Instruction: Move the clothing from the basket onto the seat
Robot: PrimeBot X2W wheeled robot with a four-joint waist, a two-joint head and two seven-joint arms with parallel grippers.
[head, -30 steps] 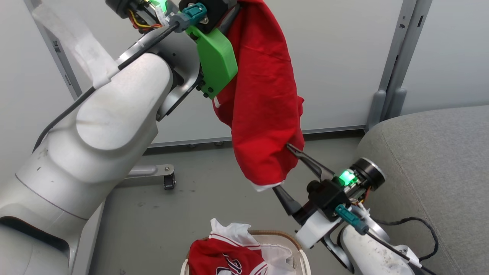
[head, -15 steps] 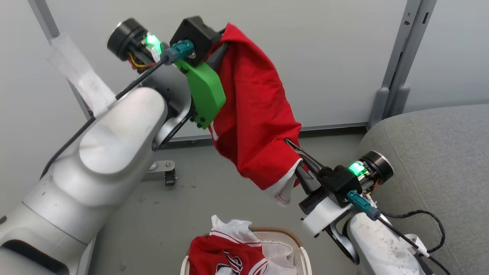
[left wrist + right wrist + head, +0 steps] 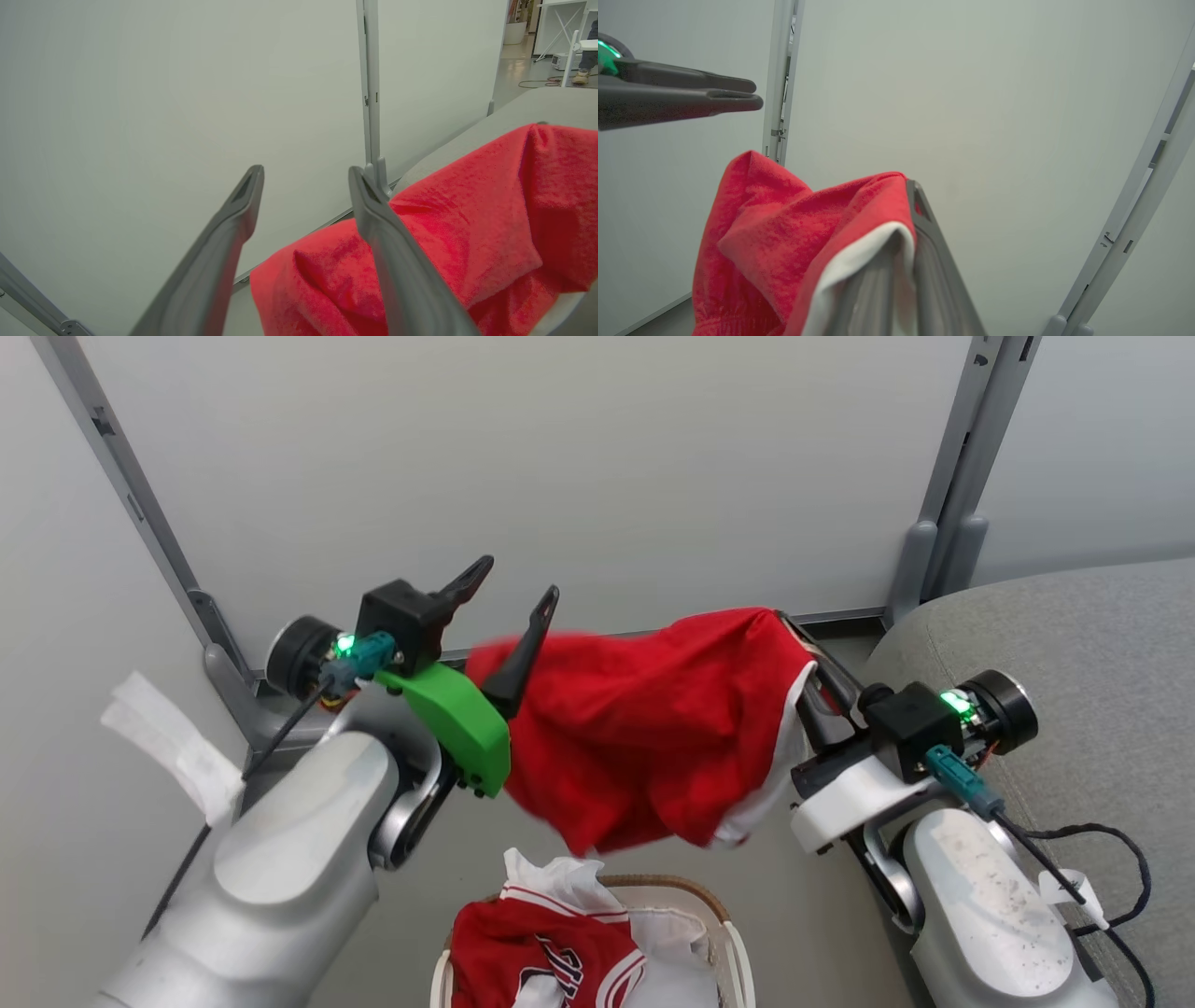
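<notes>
Mid-carry: red clothing clamped in right gripper, left gripper gaping wide, gripping nothing. Next: swing toward three o'clock, over seat, then let go.

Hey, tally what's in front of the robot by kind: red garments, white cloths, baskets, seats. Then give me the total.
Red garments: 2 (hanging garment, jersey)
White cloths: 1 (white cloth)
Baskets: 1 (basket)
Seats: 1 (seat)
Total: 5
</notes>
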